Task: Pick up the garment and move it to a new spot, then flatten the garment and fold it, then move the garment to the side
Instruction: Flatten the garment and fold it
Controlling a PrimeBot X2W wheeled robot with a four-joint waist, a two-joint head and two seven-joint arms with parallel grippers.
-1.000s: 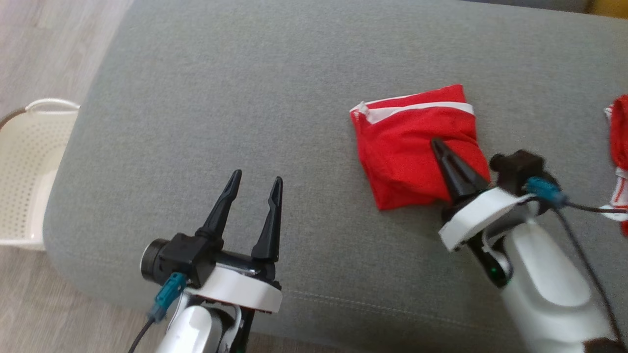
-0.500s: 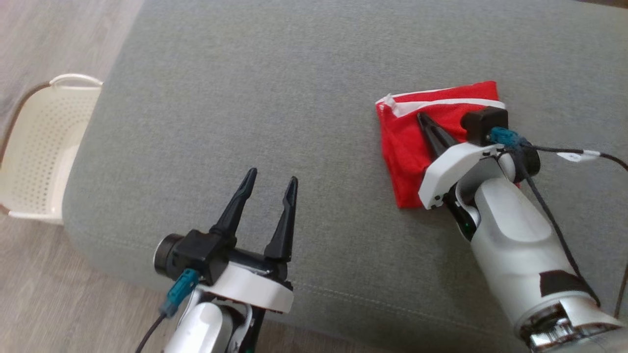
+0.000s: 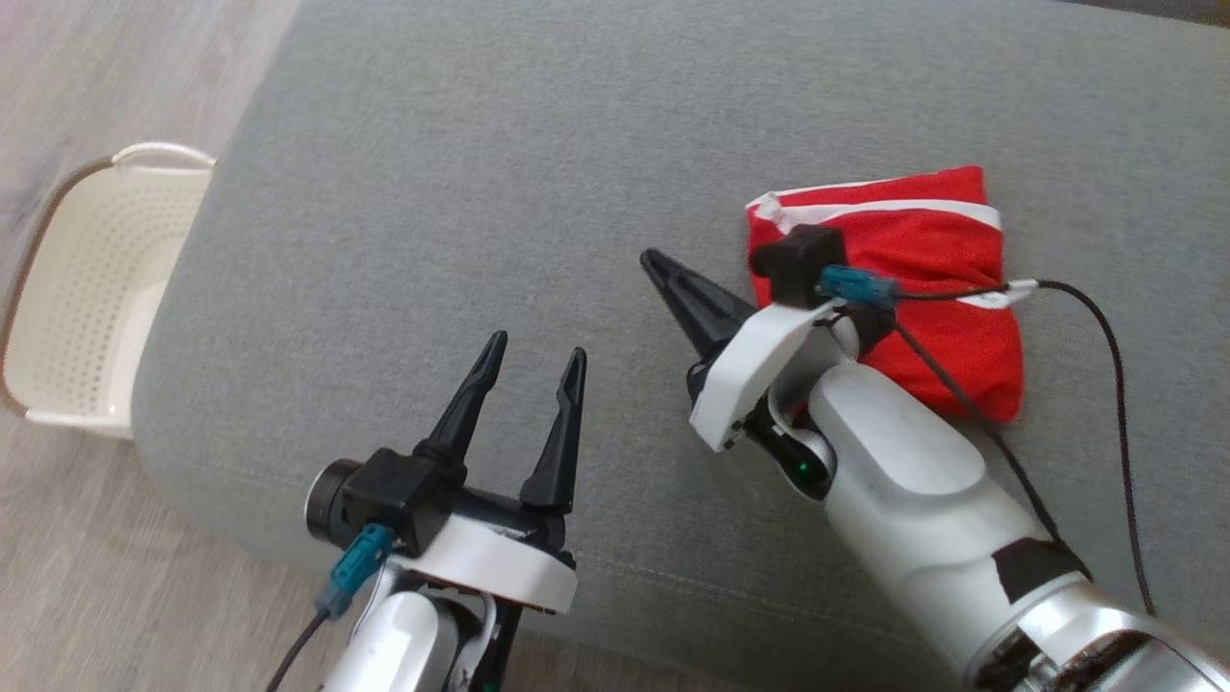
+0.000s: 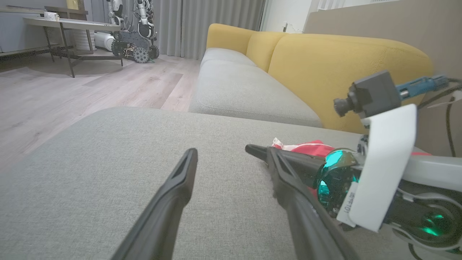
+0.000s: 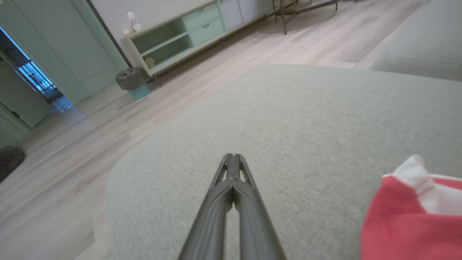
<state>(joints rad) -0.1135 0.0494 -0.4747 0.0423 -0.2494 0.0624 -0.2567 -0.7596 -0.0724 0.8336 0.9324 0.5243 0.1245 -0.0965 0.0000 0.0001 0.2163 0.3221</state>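
Garment [image 3: 932, 250], red, folded, on grey cushion [image 3: 480, 192] just right of right hand [image 3: 653, 261], pressed together and empty; left hand [image 3: 535, 346] spread.

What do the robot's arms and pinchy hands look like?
Each arm is smooth, glossy white. The left gripper and right gripper have two long, pointed black fingers on a white wrist plate, with a small black camera, a teal plug and a thin black cable.
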